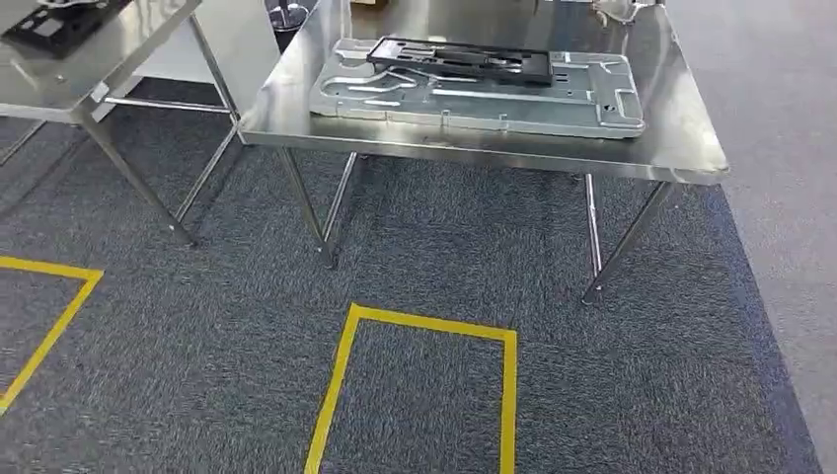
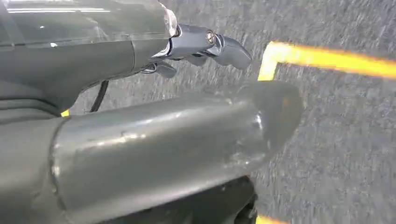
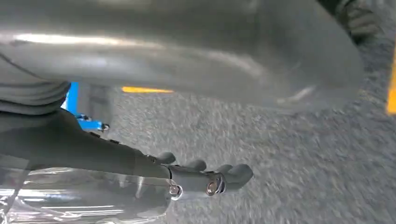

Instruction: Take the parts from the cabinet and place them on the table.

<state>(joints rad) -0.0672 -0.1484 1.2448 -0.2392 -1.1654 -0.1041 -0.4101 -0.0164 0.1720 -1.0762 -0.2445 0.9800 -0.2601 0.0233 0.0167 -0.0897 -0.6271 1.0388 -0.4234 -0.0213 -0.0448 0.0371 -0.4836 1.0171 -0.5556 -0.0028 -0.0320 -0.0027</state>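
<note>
Both hands hang over the carpet. From the left wrist camera the left hand (image 2: 187, 93) shows a thick grey thumb (image 2: 177, 144) and darker fingers (image 2: 219, 46) stretched out and spread away from it, nothing between them. From the right wrist camera the right hand (image 3: 187, 130) looks the same: its fingers (image 3: 210, 179) lie straight, apart from the broad thumb above them, with nothing in its grasp.

Seen from the head, a steel table (image 1: 691, 148) stands at about twelve o'clock on the grey carpet (image 1: 444, 247). On its top lies a large silver metal plate (image 1: 553, 104), flat, with pressed ribs and cut-outs. A black plastic frame (image 1: 464, 61) rests on the far part of that plate, touching it, running across from about eleven to one o'clock.

A second steel table (image 1: 59, 94) stands at about ten o'clock, just beside the first, with another black part (image 1: 64, 25) on its top.

On the floor, yellow tape (image 1: 424, 321) marks a rectangle at six o'clock, near the table's legs. A second tape outline (image 1: 59, 286) sits at about eight o'clock.
</note>
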